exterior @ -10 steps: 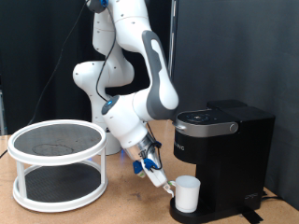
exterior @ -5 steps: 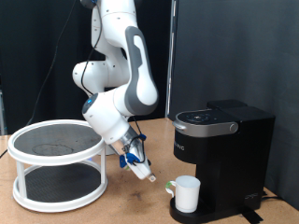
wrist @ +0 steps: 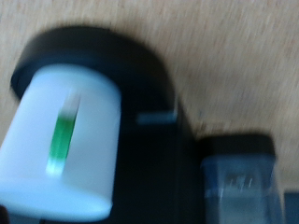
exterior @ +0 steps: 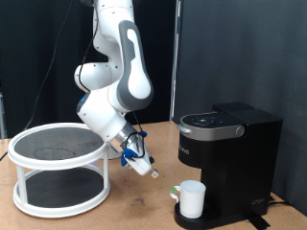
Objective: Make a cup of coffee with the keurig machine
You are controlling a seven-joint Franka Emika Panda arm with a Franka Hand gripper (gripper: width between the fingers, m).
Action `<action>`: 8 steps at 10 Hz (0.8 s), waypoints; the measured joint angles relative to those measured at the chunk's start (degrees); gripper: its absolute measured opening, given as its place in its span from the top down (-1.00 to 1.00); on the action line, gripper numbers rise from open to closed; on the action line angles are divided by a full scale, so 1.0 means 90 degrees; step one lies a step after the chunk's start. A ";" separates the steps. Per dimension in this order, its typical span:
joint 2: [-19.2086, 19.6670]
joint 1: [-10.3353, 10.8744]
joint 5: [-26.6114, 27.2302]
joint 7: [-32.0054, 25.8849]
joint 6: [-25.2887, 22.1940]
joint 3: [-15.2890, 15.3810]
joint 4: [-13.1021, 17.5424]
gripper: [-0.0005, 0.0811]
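Cup (exterior: 192, 198) sits on the round drip base of the keurig machine (exterior: 230, 153), lid down. Gripper (exterior: 146, 168) hangs in the air between the white wire rack (exterior: 59, 168) and the machine, apart from the cup; cannot tell if its fingers are open or closed.

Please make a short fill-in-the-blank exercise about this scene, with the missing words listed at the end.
1. The white cup stands on the round drip base of the keurig machine, and its handle has a ____ mark.
2. The gripper hangs in the air between the machine and the round ____ rack.
3. The lid of the machine is ____.
4. The gripper holds ____.

Missing words: green; white; closed; nothing
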 joint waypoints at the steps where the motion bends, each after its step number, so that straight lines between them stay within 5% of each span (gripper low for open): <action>1: -0.0202 -0.0035 0.0149 -0.0054 -0.0244 -0.0049 -0.0004 -0.81; 8: -0.1628 -0.0235 -0.0234 0.1063 -0.1157 -0.0160 -0.0035 -0.81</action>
